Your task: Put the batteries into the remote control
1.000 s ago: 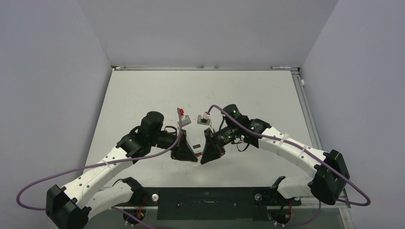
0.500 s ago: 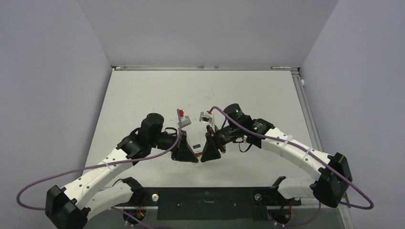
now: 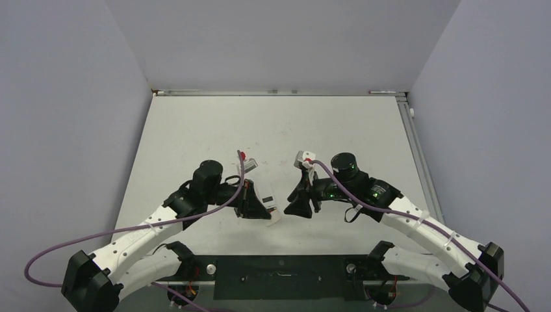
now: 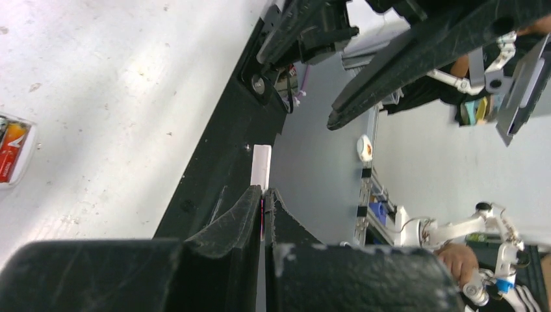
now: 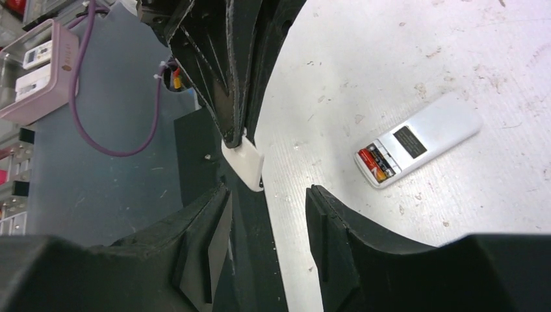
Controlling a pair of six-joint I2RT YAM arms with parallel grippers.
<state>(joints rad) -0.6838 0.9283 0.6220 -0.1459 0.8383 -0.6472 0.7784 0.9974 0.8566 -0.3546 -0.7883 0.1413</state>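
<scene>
On worktop (image 5: 390, 52): batteries (image 5: 375, 161) sit in remote control (image 5: 429, 133) open recess.
The left hand (image 4: 262, 192) pinches a white cover plate (image 4: 261, 166); right hand (image 5: 266, 190) spread, empty.

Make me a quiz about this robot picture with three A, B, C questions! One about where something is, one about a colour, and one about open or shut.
1. Where is the remote control?
A) lying on the table
B) leaning on the wall
C) on top of an arm

2. What colour is the small flat piece that the left gripper pinches?
A) green
B) white
C) black

3. How is the right gripper?
A) shut on a battery
B) shut on a cable
C) open, holding nothing

Answers:
1 A, it lies flat on the table with its back up.
2 B, the piece between the shut fingers is plain white.
3 C, there is a wide gap between its fingers and nothing in it.
</scene>
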